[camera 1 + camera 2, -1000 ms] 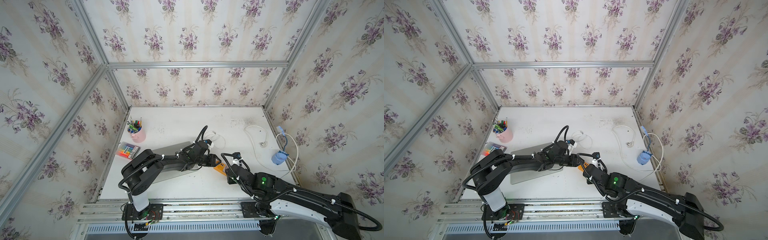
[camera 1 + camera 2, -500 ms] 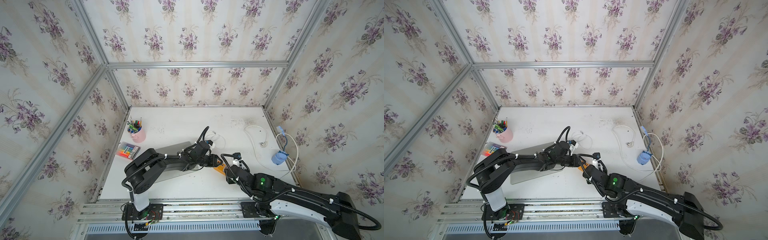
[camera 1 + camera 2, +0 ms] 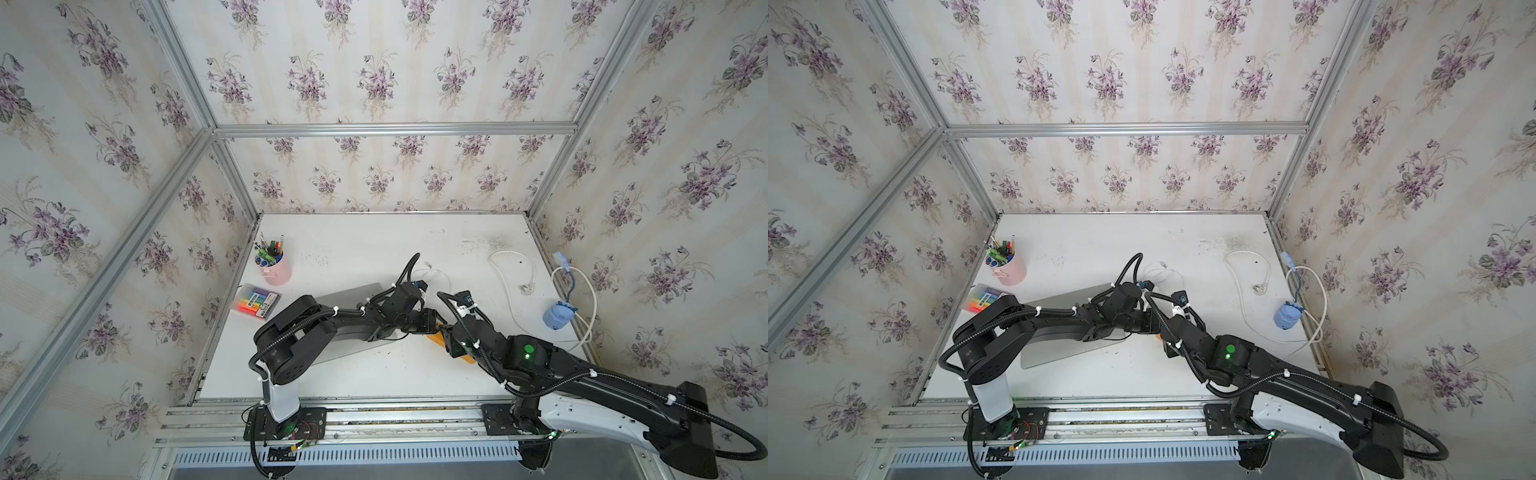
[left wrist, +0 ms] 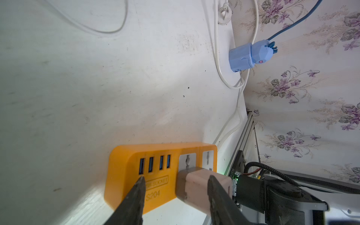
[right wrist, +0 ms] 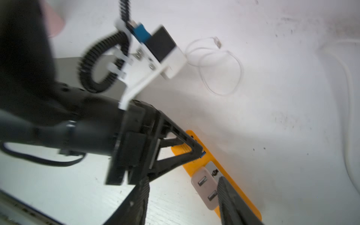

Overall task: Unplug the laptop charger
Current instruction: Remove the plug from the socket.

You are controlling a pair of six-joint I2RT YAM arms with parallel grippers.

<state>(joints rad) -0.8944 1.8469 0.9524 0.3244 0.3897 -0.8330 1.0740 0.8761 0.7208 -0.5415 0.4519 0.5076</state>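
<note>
The white desk [image 3: 374, 374] carries the laptop [image 3: 1059, 353], closed, partly under the left arm. Just beside it lies the orange power strip [image 4: 124, 175]. The left tool [image 4: 176, 177], jaws apart and empty, rests one tip on it. The charger [image 5: 202, 183] stands plugged into the strip's face, below the open jaws of the right tool [image 5: 182, 181], touching neither finger. The pull should likely run straight off that face, though the left tool crowds it. The thin cable [image 5: 220, 68] lies loose nearby.
</note>
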